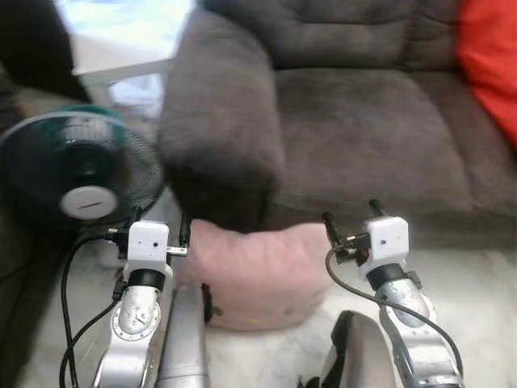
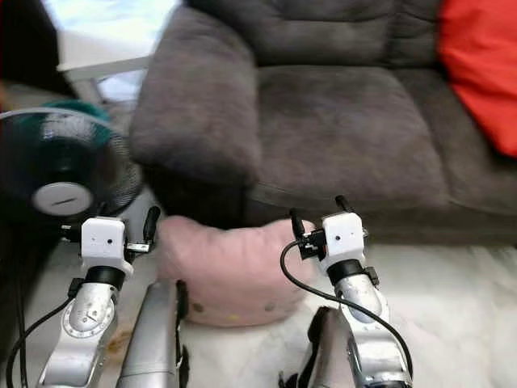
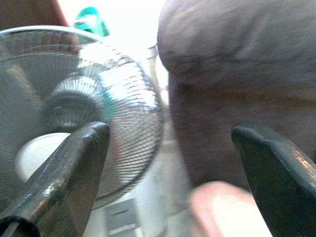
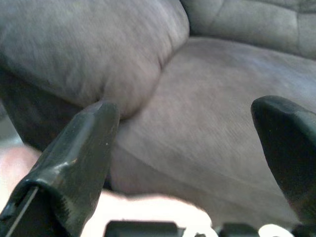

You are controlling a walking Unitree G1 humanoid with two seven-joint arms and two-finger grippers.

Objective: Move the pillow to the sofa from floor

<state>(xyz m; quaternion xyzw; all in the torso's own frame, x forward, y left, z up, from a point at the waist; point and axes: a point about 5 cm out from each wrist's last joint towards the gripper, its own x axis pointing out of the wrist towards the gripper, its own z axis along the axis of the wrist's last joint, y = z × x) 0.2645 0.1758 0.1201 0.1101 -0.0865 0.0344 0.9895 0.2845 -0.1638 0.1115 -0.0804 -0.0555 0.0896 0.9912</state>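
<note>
The pillow point(image 1: 258, 273) is a soft, pale pink cushion, plump and slightly slumped, with a rounded upper edge and a few small dark dots along its lower front face. It lies on the pale marbled floor point(image 1: 477, 291), pushed up against the base of the dark grey sofa point(image 1: 355, 113) just below the sofa's left armrest point(image 1: 216, 121). Its long axis runs side to side, parallel to the sofa's front edge, with its broad face turned toward the robot. No label or writing can be made out on it. The left hand point(image 1: 158, 226) hovers to the left of the pillow's left end, its two black fingers spread wide apart with nothing between them; in its wrist view the fingers point(image 3: 64, 177) frame the armrest and a standing fan point(image 1: 77, 174), with a corner of pink at the lower edge. The right hand point(image 1: 352, 218) sits above the pillow's right end, likewise wide open and empty, and its wrist view looks past its fingers point(image 4: 74, 163) onto the seat cushion point(image 4: 222, 128). The fan stands on the floor to the left of the armrest; its round white hub shows no readable brand. A bright red-orange cushion point(image 1: 489, 65) rests at the sofa's right end.
</note>
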